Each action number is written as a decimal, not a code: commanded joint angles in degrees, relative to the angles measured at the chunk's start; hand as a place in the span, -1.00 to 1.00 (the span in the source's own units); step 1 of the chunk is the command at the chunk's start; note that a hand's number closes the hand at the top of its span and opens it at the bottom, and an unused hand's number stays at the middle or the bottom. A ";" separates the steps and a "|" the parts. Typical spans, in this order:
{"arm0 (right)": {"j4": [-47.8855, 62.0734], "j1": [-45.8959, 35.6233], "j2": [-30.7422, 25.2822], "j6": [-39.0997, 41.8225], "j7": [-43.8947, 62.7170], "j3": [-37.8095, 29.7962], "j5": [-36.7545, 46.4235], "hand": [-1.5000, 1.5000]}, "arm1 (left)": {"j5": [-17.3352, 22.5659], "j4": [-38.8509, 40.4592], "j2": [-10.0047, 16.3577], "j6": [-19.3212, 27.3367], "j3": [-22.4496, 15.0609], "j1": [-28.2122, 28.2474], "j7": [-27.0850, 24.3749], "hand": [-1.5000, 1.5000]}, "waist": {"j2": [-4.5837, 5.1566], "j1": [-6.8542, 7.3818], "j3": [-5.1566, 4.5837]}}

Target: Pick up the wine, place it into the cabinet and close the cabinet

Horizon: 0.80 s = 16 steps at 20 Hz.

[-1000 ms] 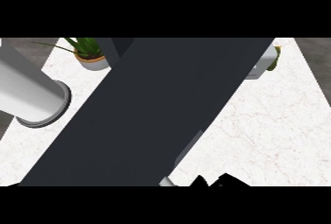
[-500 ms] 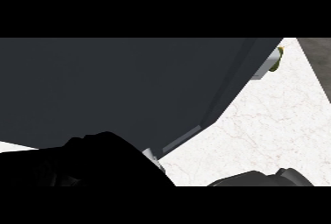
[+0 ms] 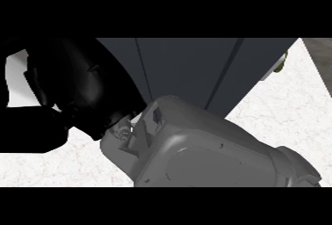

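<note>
We find the dark cabinet (image 3: pixel 194 70) standing just right of the hand (image 3: pixel 84 88), blocking passage there. Bare counter (image 3: pixel 285 123) lies open beyond the cabinet and below the hand. The grey forearm (image 3: pixel 207 158) crosses between these two stretches.

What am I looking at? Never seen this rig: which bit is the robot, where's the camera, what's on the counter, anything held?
This is one picture from the robot's head, looking steeply down at a kitchen counter. The robot is a humanoid with grey forearms and black hands. The grey block at lower centre is a forearm; the black mass at left is its hand. The forearm enters right of centre, so it is probably the right arm, but that is a guess. The hand is too dark to read, so I cannot tell whether it holds anything. The dark grey panels at the top are the cabinet; the white marble is the counter. A small green thing shows by the cabinet's right edge, too small to name.
</note>
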 commanded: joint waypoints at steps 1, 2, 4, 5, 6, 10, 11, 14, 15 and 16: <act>12.33 -1.13 0.01 2.02 -8.12 -2.77 -1.79 1.00 | 1.66 0.48 1.15 -4.51 4.47 3.17 0.43 1.00 | 0.15 0.52 0.05; 15.45 -2.58 0.01 3.73 -9.46 -5.37 -2.54 1.00 | 2.58 1.72 0.60 -3.88 4.01 1.29 1.04 1.00 | 0.35 -0.20 0.05; 21.83 -4.49 0.01 2.96 -11.83 -7.75 -2.46 1.00 | 4.16 -1.86 1.76 -1.93 5.25 2.06 2.71 1.00 | 0.43 0.86 0.10; 23.78 -3.80 0.01 0.32 -14.92 -4.59 -3.13 1.00 | 2.95 2.61 0.80 -3.31 4.92 -0.60 2.08 1.00 | 0.60 0.23 0.00; 26.13 -3.45 0.01 1.52 -16.74 -5.13 -3.68 1.00 | 4.73 4.24 1.84 -4.75 6.58 -1.00 2.74 1.00 | 0.71 0.23 0.00; 32.86 -4.54 -0.95 4.68 -19.92 -8.32 -2.36 1.00 | 4.70 2.36 0.96 -2.92 6.35 -2.06 3.45 1.00 | 0.78 -0.44 0.03; 31.18 -1.19 -1.96 5.70 -20.02 -7.27 -3.02 1.00 | 4.35 2.31 0.58 -2.42 6.15 -0.94 3.79 1.00 | 0.53 -0.98 0.08; 33.87 -1.11 -3.58 6.65 -22.34 -7.11 -2.28 1.00 | 3.87 0.19 0.22 -1.45 5.90 -1.06 3.78 1.00 | 0.92 -0.30 0.07; 34.10 1.23 -2.29 5.64 -25.26 -6.06 -1.51 1.00 | 5.31 1.59 0.80 -2.01 6.65 -2.13 4.12 1.00 | 1.38 -0.50 0.05; 33.85 1.23 -4.75 7.05 -25.23 -7.01 -1.93 1.00 | 5.65 0.72 1.28 -1.53 7.43 -1.91 4.46 1.00 | 1.21 -0.49 0.12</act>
